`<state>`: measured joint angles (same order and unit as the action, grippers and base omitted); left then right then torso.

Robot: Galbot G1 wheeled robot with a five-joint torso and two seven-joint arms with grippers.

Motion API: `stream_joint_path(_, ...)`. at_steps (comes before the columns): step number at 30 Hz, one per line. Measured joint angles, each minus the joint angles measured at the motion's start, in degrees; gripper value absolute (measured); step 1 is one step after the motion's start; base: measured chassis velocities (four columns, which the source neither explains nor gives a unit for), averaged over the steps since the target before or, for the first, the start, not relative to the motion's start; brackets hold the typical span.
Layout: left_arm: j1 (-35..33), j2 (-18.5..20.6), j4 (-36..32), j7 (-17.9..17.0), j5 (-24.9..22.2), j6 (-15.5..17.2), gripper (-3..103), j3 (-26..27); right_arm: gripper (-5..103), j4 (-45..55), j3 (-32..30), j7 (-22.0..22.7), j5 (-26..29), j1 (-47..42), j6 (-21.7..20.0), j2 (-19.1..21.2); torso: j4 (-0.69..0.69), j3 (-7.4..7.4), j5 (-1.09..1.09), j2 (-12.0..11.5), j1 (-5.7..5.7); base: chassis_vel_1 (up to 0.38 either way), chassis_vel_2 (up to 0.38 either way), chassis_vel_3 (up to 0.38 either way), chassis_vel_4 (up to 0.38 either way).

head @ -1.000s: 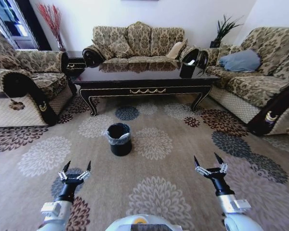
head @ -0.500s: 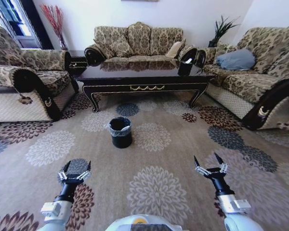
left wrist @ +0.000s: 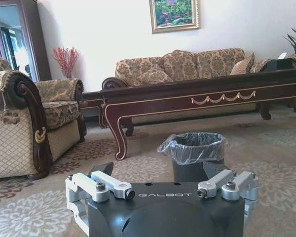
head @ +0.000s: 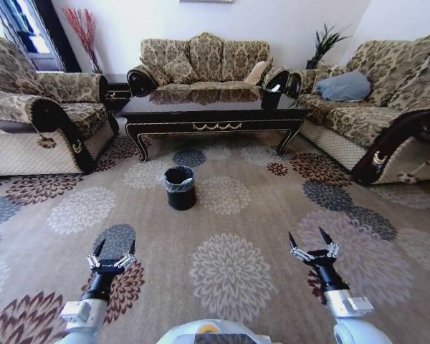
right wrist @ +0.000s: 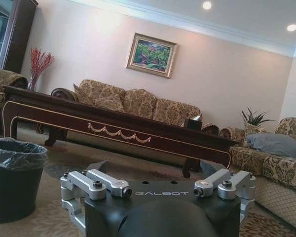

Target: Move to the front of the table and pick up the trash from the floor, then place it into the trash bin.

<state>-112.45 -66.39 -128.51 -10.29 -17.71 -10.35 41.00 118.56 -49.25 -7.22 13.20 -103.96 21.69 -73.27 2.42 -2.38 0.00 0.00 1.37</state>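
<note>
The long dark table (head: 211, 115) stands across the room before the back sofa. On the flowered carpet in front of it sits the black trash bin (head: 180, 188), lined with a bag. No trash can be made out on the floor. My left gripper (head: 113, 250) and right gripper (head: 310, 239) hover low at the near edge, both open and empty, well short of the bin. The left wrist view has the trash bin (left wrist: 193, 150) straight ahead with the table (left wrist: 202, 96) behind it. In the right wrist view, the trash bin (right wrist: 15, 177) stands off to one side before the table (right wrist: 113, 131).
Patterned sofas ring the carpet: an armchair (head: 36, 122) on the left, a sofa (head: 204, 64) at the back, another (head: 373, 115) on the right. A dark box (head: 272, 97) stands on the table's right end. Open carpet (head: 229, 236) lies between me and the bin.
The whole head view has shifted: table, bin and sofas now sit higher and smaller, with more carpet showing in front. Both grippers hold the same open pose.
</note>
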Motion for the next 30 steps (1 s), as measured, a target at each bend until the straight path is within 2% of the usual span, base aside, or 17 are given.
stream_joint_path(30,0.00,0.00,0.00,0.00,0.00,0.00,100,0.00,100,0.00,0.00,0.00,0.00,0.00,0.00,0.00,0.00,0.00,0.01,0.00,0.00,0.140,-0.138,-0.141,0.142)
